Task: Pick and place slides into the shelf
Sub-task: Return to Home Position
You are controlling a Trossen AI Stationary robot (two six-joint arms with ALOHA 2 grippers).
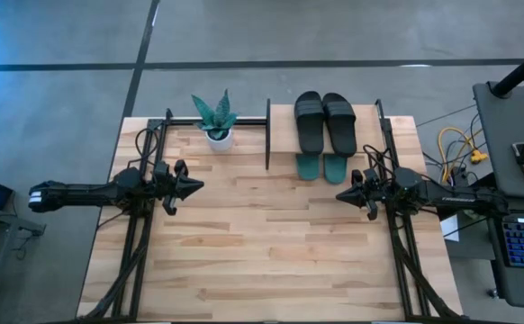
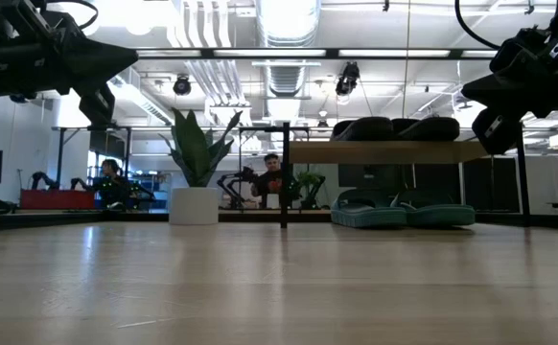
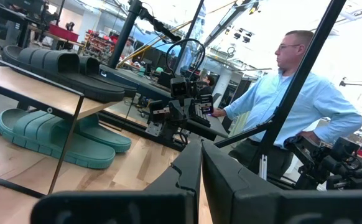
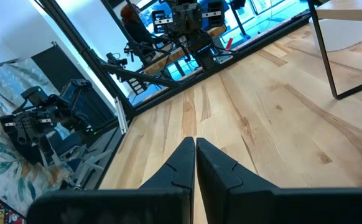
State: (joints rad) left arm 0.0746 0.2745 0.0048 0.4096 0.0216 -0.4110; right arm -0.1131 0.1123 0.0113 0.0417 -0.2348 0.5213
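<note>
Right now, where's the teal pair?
In the high view, the teal slides lie under the shelf's top board at the table's far edge, directly beneath the black slides, ends poking out toward the table's middle.

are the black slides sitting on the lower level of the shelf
No, the black slides lie on the shelf's top board, with the teal slides underneath.

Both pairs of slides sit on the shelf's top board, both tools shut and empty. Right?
Not quite. Only the black slides sit on top of the shelf; the teal slides lie beneath its top board, as the low view shows. The left tool and right tool are shut and empty.
</note>
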